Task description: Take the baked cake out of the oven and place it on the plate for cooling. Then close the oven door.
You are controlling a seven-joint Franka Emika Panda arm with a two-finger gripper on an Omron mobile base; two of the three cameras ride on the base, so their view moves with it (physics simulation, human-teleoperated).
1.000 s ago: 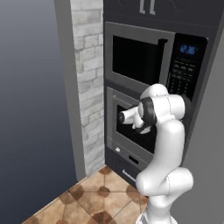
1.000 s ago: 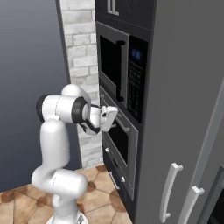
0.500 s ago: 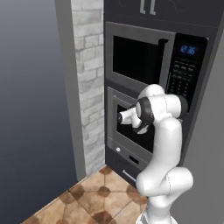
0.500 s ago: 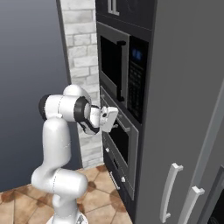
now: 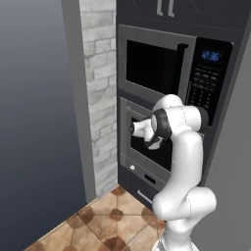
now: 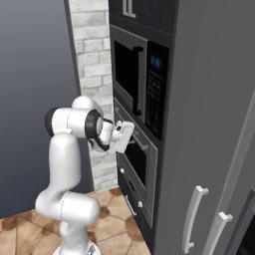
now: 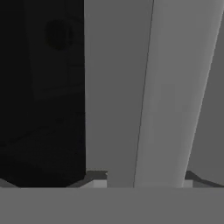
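Note:
The grey wall oven (image 5: 147, 157) sits below the microwave, with its oven door (image 6: 141, 167) upright against the front. My gripper (image 5: 134, 128) (image 6: 131, 135) is at the door's top edge, on the horizontal bar handle (image 6: 141, 143). In the hand view the handle (image 7: 170, 87) runs between my two fingertips (image 7: 94, 181), beside the dark glass window (image 7: 39, 87). The jaws straddle the bar closely; whether they press on it is unclear. The cake and the plate are out of view.
A microwave (image 5: 157, 63) with a keypad and a blue display (image 5: 211, 55) sits right above the oven. A brick pillar (image 5: 100, 93) stands to the left, tall grey cabinet doors with handles (image 6: 191, 216) to the right. Tiled floor (image 5: 108, 225) lies below.
The jaws have narrowed around the oven door handle. The arm and the door have hardly moved.

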